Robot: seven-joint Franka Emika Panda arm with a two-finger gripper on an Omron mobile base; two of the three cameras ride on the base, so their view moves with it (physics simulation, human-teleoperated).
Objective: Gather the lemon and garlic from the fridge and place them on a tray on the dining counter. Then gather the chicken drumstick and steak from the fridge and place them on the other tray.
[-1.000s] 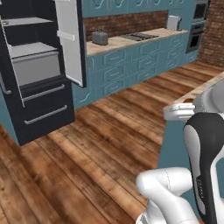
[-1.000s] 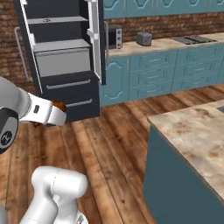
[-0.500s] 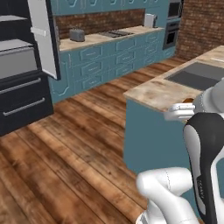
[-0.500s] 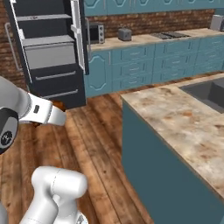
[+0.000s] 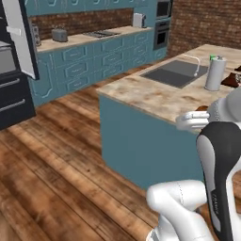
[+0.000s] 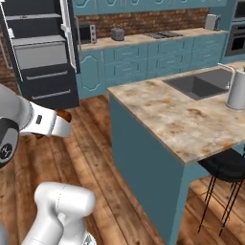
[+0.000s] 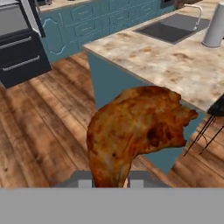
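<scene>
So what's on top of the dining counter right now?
On the dining counter sit an inset grey sink with a faucet and a pale upright canister. Its far right end is cut off, but the edge of a dark brown tray is just visible there.

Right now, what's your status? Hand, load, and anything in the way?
Hand shut on chicken drumstick, carried above wood floor. Dining counter ahead, its teal base facing us. Fridge ahead on the left, door open. Tray edge just visible at the counter's far right.
</scene>
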